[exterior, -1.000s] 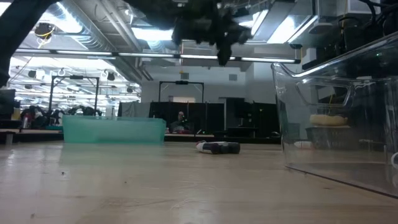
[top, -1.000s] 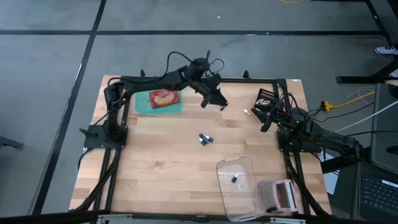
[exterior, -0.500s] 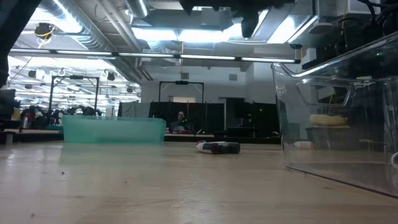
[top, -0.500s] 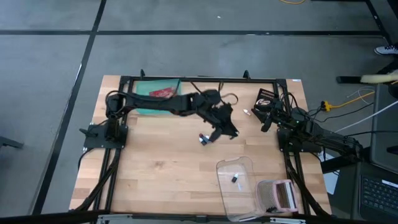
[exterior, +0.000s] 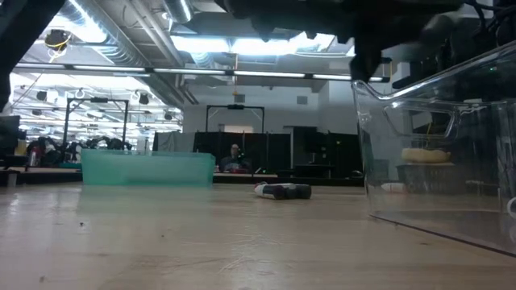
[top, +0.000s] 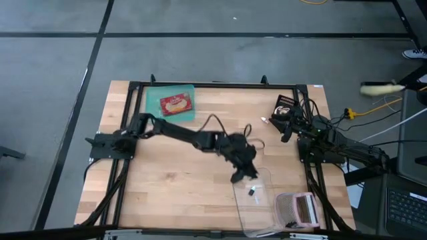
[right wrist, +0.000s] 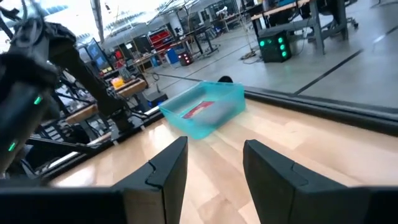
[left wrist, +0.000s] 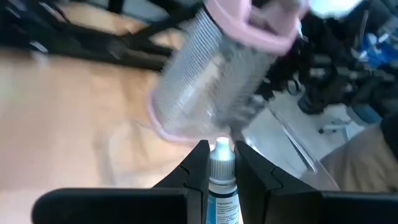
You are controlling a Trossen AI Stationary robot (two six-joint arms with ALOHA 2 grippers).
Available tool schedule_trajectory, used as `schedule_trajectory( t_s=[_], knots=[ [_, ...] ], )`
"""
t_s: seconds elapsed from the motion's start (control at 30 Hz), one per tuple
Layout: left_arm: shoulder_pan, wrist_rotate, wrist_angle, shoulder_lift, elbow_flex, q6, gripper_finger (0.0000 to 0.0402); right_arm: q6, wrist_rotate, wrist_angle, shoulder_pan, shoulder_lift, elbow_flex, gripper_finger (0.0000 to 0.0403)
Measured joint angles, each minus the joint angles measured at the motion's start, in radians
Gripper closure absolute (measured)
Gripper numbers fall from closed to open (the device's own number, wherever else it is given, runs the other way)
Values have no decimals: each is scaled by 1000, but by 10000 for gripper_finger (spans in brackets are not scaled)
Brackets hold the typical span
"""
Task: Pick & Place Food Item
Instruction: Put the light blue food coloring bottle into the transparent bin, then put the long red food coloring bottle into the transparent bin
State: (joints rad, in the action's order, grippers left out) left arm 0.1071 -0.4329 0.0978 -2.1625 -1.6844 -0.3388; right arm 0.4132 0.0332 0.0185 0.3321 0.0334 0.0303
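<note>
Change since earlier frame: my left arm had swung from the middle of the table to the near right part; my left gripper [top: 241,175] was now just at the far rim of the clear container [top: 257,203].
Small items on the table: the two dark items that lay in the middle were hidden under my arm in the high view.
Left gripper: clenched on a small white bottle [left wrist: 221,177], which stood between my two fingers [left wrist: 196,174] with its cap forward.
Right gripper: my right gripper [right wrist: 214,165] waited at the far right of the table, fingers apart, nothing between them.
Food item: the red packet [top: 176,105] lay in the teal tray [top: 151,99] at the far left of the table.
Only in left wrist view: the bottle in my grip.
Only in high view: one small dark item [top: 252,192] inside the clear container.
Only in low view: two dark small items [exterior: 282,191] in the middle of the table, beside the teal tray [exterior: 147,169].
Only in right wrist view: the teal tray [right wrist: 205,109] seen from the side, with the red packet inside.
</note>
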Motion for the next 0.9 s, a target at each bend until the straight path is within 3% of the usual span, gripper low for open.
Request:
schedule_trajectory(
  t_s=[0.33, 0.67, 0.9],
  knots=[
    [80, 32, -24, -101, 0, -78, 353, 70, -26, 5, 0, 25, 0, 247],
    [64, 47, 33, -99, 0, -120, 228, 103, -34, 4, 0, 61, 0, 247],
    [29, 37, 43, -91, -76, -72, 196, 103, -42, -2, 0, 65, 0, 247]
  ],
)
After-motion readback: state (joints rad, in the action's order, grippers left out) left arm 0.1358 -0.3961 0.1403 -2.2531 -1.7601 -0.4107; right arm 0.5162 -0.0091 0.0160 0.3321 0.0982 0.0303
